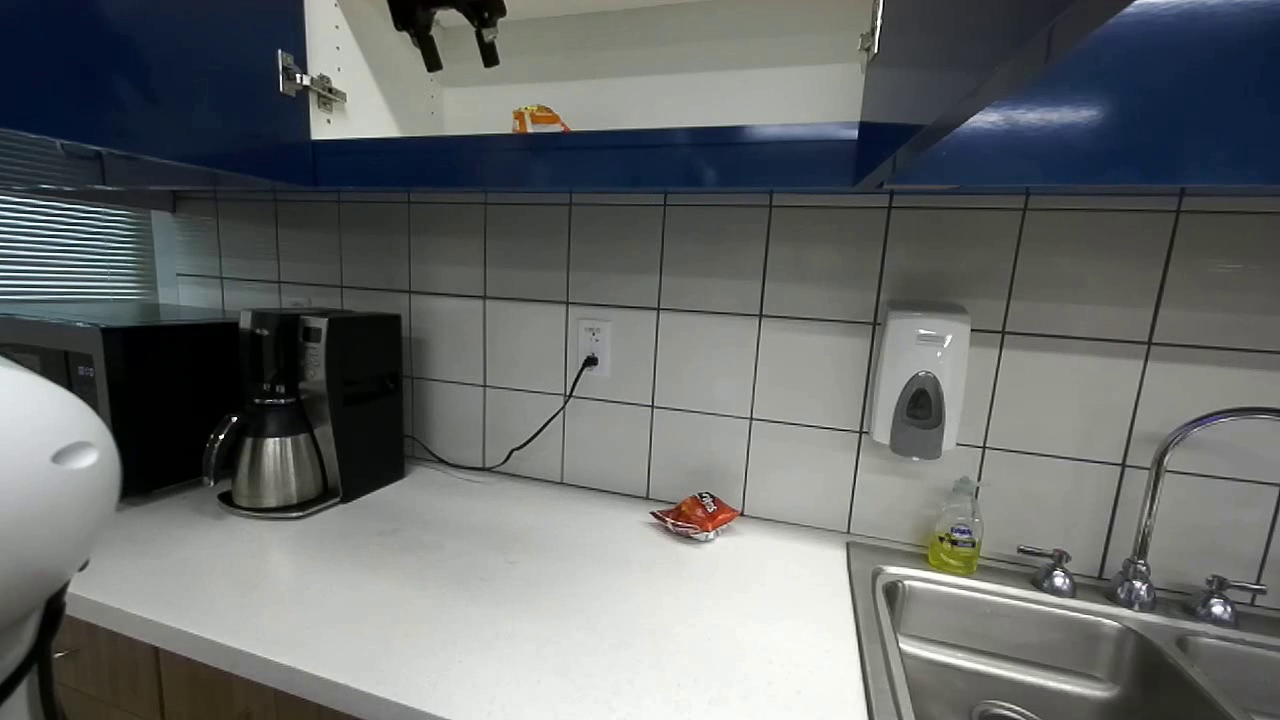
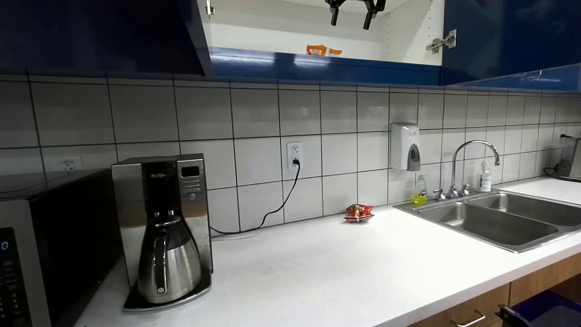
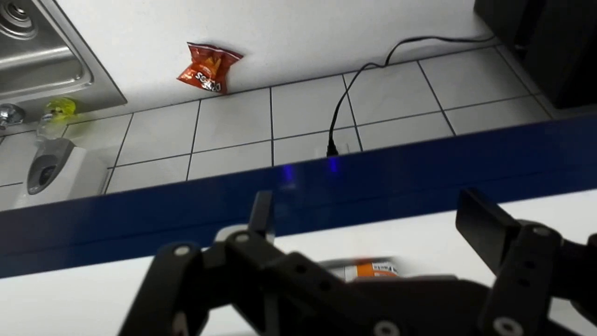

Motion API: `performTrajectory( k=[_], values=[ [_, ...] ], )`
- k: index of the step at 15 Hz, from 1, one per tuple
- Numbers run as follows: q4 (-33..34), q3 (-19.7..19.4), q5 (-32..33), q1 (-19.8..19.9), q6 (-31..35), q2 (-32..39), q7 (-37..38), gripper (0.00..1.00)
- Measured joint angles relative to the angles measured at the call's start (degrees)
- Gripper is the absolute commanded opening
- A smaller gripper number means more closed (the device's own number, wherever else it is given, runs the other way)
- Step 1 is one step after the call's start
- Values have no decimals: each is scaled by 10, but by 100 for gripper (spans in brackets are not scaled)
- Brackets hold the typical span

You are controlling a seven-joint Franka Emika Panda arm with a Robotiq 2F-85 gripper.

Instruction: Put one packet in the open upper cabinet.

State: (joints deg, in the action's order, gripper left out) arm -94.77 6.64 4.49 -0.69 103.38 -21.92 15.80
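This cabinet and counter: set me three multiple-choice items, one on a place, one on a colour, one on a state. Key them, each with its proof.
1. Where is the orange packet?
A) In the sink
B) In the open upper cabinet
C) On the microwave

2. What colour is the liquid in the bottle nearest the wall dispenser?
A) Blue
B) Red
C) Yellow

3. How does the tool stand?
A) Open, holding nothing
B) Shut on a packet
C) Shut, holding nothing

1: B, since both exterior views show it against the white interior, just above the blue trim.
2: C, since yellow shows through the clear bottle in both exterior views.
3: A, since its jaws are parted, with bare space between them in both exterior views.
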Motion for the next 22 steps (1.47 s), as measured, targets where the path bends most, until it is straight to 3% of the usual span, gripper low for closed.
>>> performTrajectory(
  k=[7,14,22],
  values=[
    [-192,-5,-25,-8,-15,-139,-22,100],
    [-367,-11,-51,-23,-14,-229,-46,100],
    [-464,-15,-53,-23,-14,-265,-52,100]
  ],
)
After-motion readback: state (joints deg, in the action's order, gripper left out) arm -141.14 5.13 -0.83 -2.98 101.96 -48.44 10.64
